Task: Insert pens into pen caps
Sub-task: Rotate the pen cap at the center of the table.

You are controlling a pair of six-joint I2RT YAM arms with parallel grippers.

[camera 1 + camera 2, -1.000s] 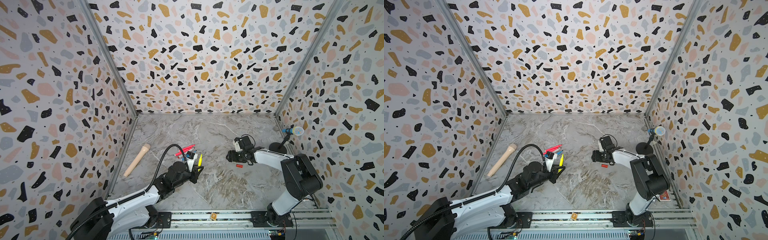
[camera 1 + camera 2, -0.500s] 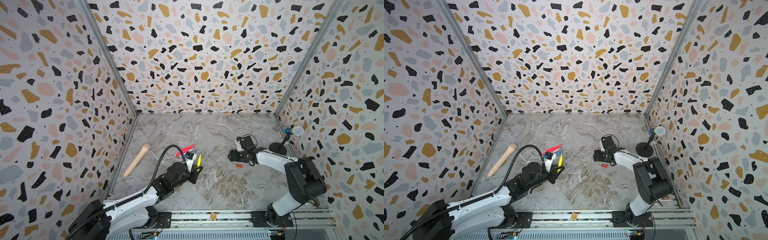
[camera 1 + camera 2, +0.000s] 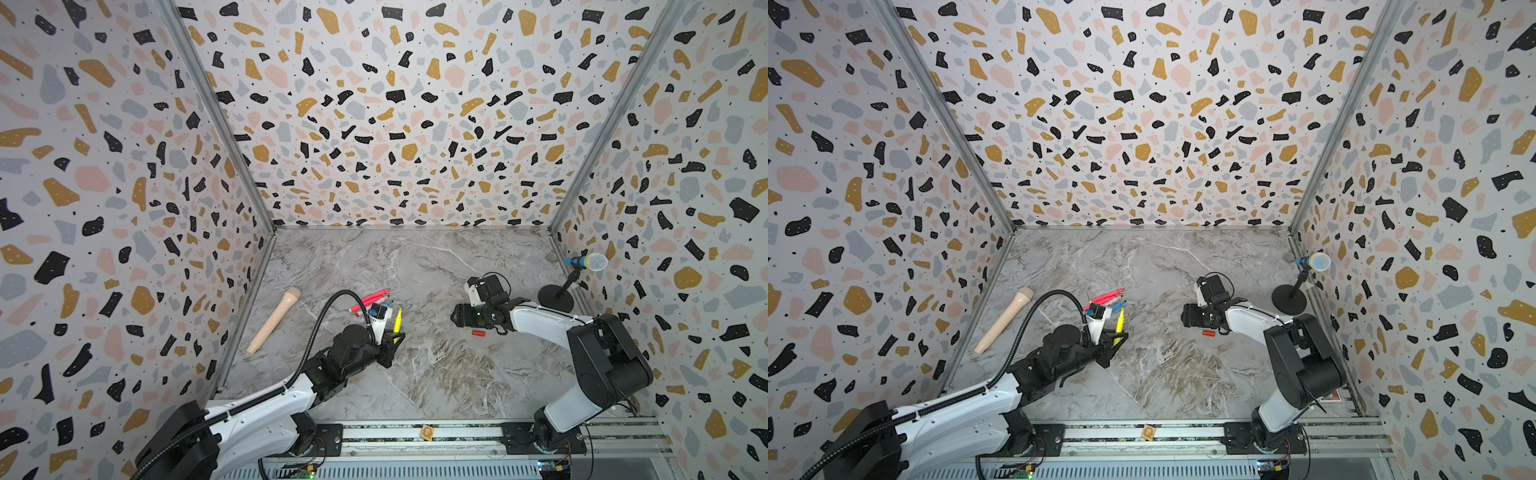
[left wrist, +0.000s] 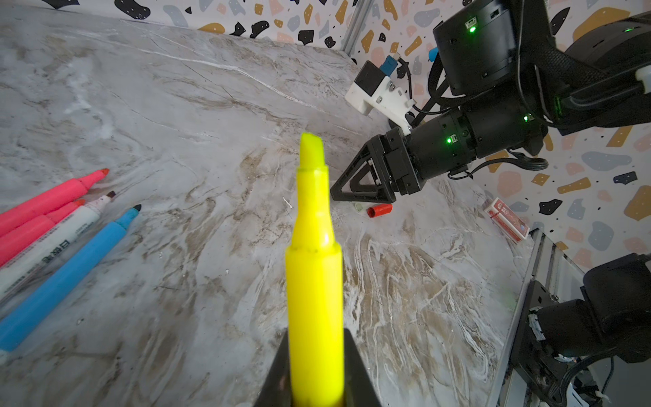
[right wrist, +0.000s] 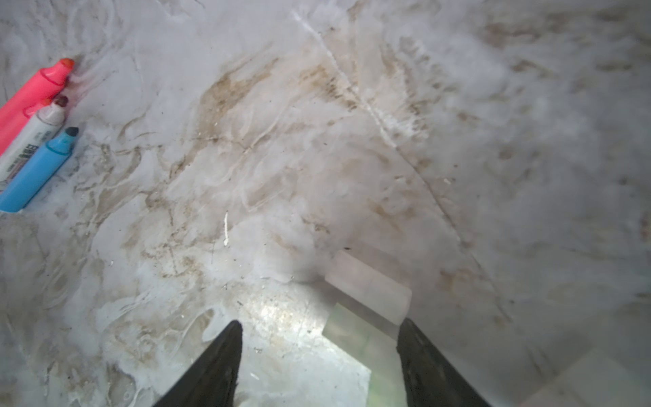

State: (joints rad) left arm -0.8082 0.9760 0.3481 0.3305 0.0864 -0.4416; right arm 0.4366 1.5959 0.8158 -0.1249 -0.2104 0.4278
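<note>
Yellow pen (image 4: 313, 267), uncapped, is clamped in your left gripper (image 3: 394, 336); your right gripper (image 5: 320, 327) stands open at what may be a clear cap (image 5: 368, 285), red cap (image 4: 379, 210) beside, four pens (image 4: 70, 267) lying uncapped.

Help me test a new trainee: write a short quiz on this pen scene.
1. True or false: the left gripper is shut on the yellow pen.
2. What colour is the opaque cap by the right gripper? A) red B) blue C) black
3. Fill in: ___ pens lie on the table.
Key: 1 true; 2 A; 3 four.
</note>
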